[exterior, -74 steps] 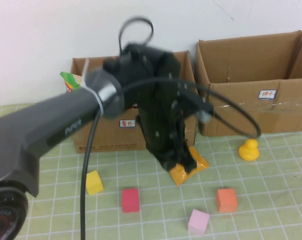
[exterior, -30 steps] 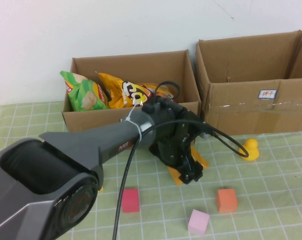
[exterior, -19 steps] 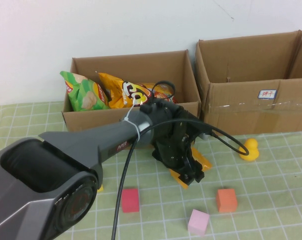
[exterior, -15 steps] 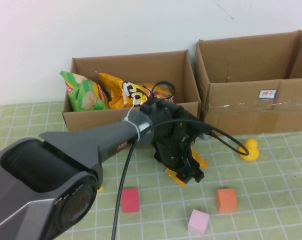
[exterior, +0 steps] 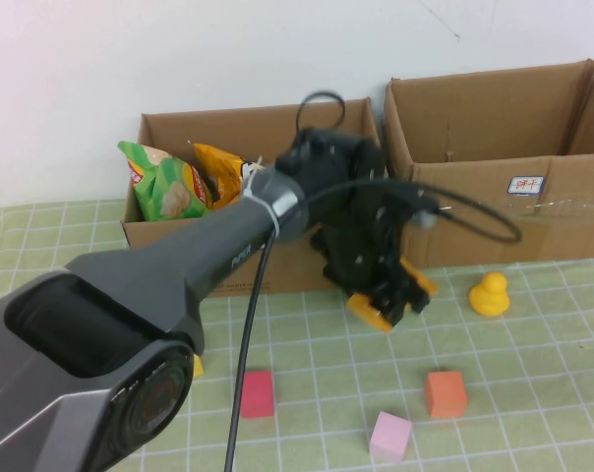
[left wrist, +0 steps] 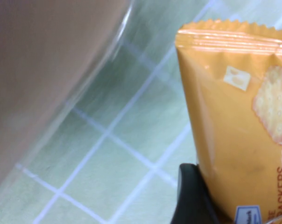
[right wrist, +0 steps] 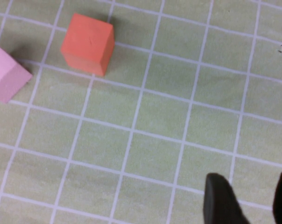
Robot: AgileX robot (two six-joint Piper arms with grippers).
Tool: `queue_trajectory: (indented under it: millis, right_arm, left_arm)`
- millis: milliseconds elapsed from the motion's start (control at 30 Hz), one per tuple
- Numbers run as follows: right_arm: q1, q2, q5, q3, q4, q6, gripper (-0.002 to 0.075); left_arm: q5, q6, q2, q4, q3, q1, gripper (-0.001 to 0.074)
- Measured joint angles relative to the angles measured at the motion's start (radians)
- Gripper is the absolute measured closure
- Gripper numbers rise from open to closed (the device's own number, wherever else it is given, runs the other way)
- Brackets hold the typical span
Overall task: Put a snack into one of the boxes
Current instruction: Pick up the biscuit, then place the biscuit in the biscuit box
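A: Starting at the left: where is the left gripper [exterior: 387, 298], and what has it got?

B: It hangs in front of the left box [exterior: 179, 258], above the counter [exterior: 307, 344], near the gap between the boxes. Its fingers [left wrist: 190, 196] are clamped on the orange cracker pack [exterior: 390, 297]. The left wrist view shows the pack [left wrist: 239, 121] pinched at one end, with the crimped far end sticking out past the fingers over the checked cloth.

A: So the snack is off the counter?

B: It looks so, yes. It is held clear of the blocks below.

A: Which way does the target lie from it?

B: The right box [exterior: 494, 211], the wide one with tape across its front, is to the right and further back. Its front wall stands between the pack and the opening, so I judge the pack has to go up and over that rim. The pack's long axis slants up toward that box.

A: And the right gripper [right wrist: 246, 198]?

B: Parked well above the counter's near right corner, by the orange block [right wrist: 88, 43]. Its fingers stand apart, holding nothing. The left arm is plainly the one to finish.
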Motion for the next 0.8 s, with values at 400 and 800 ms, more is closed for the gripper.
queue_trajectory:
  millis: [400, 800]
  right_arm:
    - [0.0, 0.007, 0.0, 0.0, -0.017, 0.0, 0.0476]
    - [0.0, 0.075, -0.005, 0.0, -0.019, 0.0, 0.0476]
  left_arm:
    - [0.045, 0.021, 0.0, -0.218, -0.448, 0.0, 0.0346]
    - [-0.471, 0.1, 0.062, -0.135, -0.505, 0.0, 0.0346]
